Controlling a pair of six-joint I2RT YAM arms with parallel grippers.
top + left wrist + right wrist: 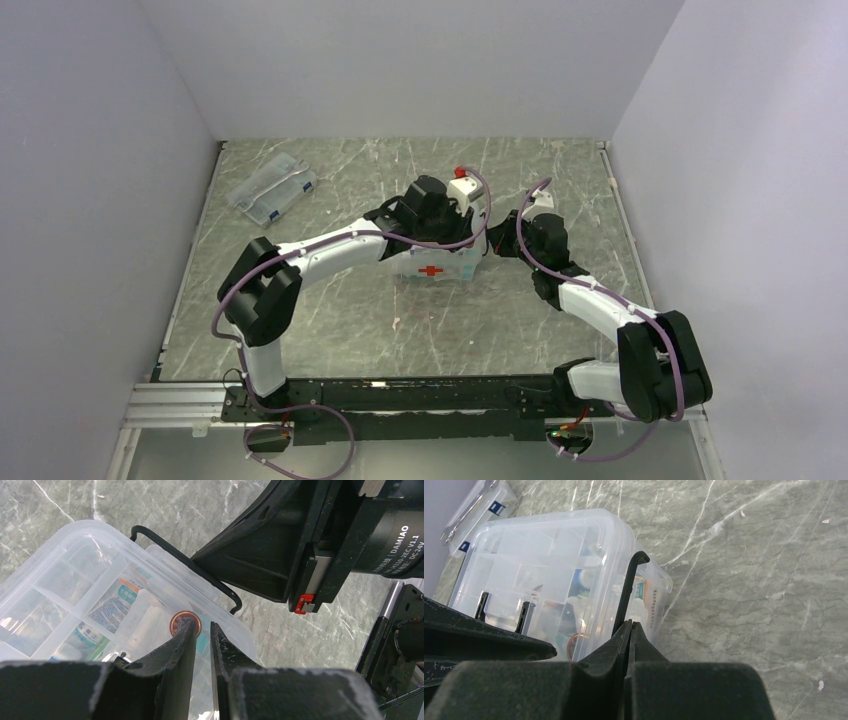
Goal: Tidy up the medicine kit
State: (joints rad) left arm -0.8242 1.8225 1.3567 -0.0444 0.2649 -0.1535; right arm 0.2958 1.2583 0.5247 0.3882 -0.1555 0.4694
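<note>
Pinching the handle (626, 587) of the kit (440, 264), the right end effector (630, 624) is pressed together; the left end effector (203, 625) stands barely apart, grip unclear. Items (117, 607) lie inside; sorting looks unfinished.

1. The medicine kit (445, 268) (65, 570) (539, 555) is a clear, rectangular plastic tub with rounded corners. It sits flat on the worktop (330, 300), about midway between left and right and a little toward the far side.
2. A red cross (431, 270) marks its near wall.
3. Its dark handle (165, 547) (626, 592) is a thin bent bar. It stands clear of the tub's right end rather than lying on it.
4. The clear top shows straight divisions into compartments. Whether it is clipped shut cannot be told.
5. Through the plastic show packets printed in teal, orange and white, and a small round red-and-gold disc (182, 622).
</note>
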